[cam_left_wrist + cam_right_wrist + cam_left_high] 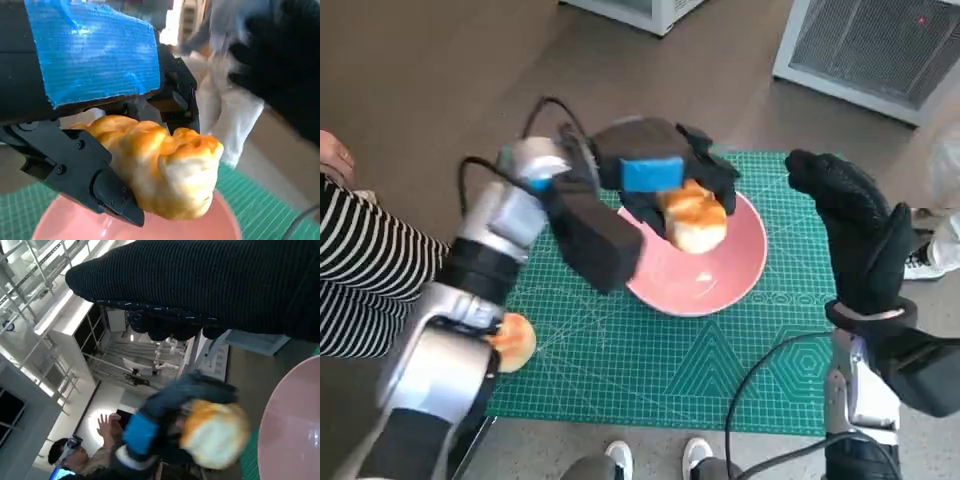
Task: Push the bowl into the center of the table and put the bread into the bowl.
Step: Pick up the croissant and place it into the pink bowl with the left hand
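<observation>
I see my left hand [665, 180] gripping the bread roll [695, 218] between its black fingers [95, 182], holding it just above the pink bowl [715, 275]. The bowl sits on the green cutting mat [650, 350] covering the desk, near its middle. My right hand [850, 225] hangs beside the bowl, holding nothing, fingers loosely apart. A second roll [515, 340] lies at the mat's left edge, partly hidden by my left forearm [490, 250].
</observation>
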`<act>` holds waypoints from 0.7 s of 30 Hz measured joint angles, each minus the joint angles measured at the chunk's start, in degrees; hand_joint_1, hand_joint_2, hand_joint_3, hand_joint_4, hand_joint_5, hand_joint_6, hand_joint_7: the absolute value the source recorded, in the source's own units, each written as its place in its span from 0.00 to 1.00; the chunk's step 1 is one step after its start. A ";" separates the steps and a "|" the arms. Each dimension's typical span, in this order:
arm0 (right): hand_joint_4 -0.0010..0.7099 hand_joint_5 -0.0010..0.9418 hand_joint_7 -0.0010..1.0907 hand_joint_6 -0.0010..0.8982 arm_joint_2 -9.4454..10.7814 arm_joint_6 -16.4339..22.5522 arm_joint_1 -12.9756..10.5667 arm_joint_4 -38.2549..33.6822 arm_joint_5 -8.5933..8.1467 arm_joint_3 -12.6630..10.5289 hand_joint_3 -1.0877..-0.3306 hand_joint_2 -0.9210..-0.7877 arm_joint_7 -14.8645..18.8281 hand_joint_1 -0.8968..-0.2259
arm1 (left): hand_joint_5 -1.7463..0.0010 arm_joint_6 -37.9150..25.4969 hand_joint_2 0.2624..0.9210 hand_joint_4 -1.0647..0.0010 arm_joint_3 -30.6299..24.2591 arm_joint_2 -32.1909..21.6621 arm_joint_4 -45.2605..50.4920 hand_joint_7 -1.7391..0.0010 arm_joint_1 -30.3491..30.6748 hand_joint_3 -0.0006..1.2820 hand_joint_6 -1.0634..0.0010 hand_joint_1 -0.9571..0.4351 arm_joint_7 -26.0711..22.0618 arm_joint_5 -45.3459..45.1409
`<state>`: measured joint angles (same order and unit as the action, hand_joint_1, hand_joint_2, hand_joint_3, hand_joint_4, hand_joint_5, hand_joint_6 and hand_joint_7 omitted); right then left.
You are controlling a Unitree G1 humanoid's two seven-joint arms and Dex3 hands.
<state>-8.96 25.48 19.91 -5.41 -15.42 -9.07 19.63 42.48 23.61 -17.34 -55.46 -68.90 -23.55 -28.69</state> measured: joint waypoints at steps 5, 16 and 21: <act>0.22 0.00 0.43 0.09 -0.06 0.56 -0.50 0.03 0.05 -0.31 0.53 0.00 -0.34 0.35 | 0.27 0.12 1.00 0.41 2.02 1.14 -3.24 0.33 -0.27 0.10 0.47 0.69 2.59 -2.89; 0.23 0.00 0.43 0.09 -0.06 1.29 -0.78 0.28 1.47 -0.56 0.50 0.00 -1.82 0.34 | 0.98 -5.72 0.79 0.76 2.79 2.06 -5.35 0.93 -0.27 0.01 0.66 0.57 -3.27 -2.73; 0.23 0.00 0.43 0.09 -0.05 1.49 -0.80 0.28 2.07 -0.55 0.50 0.00 -2.18 0.34 | 1.00 -6.63 0.79 0.81 1.71 1.43 -4.12 0.97 -0.20 0.00 0.68 0.49 -5.84 -1.20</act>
<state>-9.01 26.97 19.11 -5.14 -13.35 -9.62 17.45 35.85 25.32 -15.92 -59.58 -69.10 -29.40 -29.89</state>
